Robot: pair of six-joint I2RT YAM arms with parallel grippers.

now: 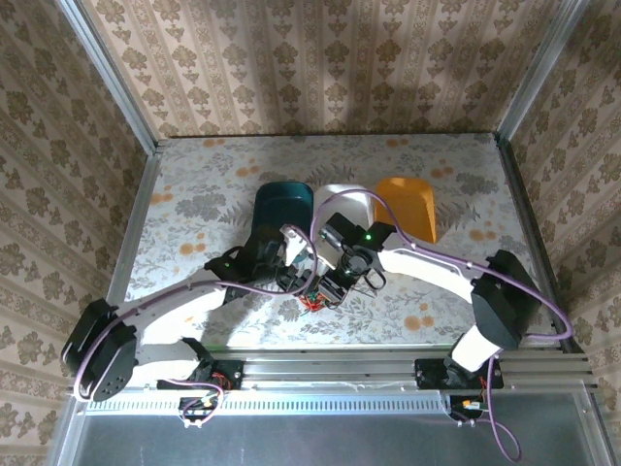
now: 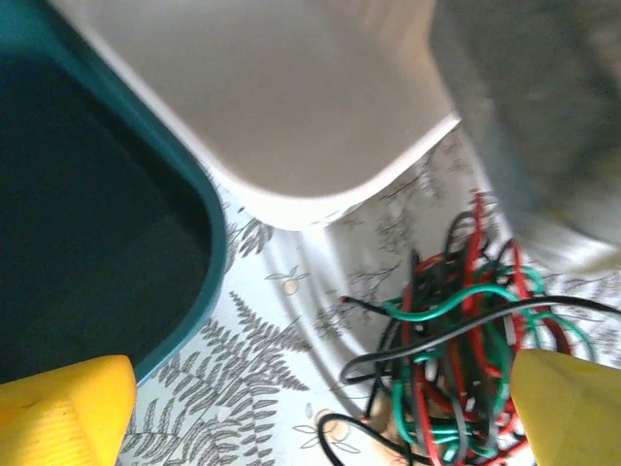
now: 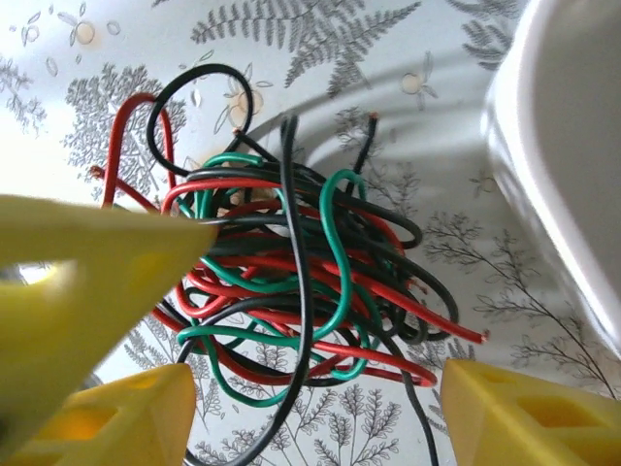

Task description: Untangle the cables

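My right gripper [image 3: 309, 393] stands open, its fingers straddling the near edge of the cables [image 3: 291, 282], a knot of red, green and black wire lying on the table [image 3: 87, 58]. My left gripper [image 2: 315, 388] is spread wide as well, with one finger [image 2: 572, 408] at the knot's side. Just beyond the tangle sits the white tray [image 2: 291, 116]. The teal tray [image 2: 97, 243] is beside it, and the orange tray [image 1: 408, 206] is on its other side.
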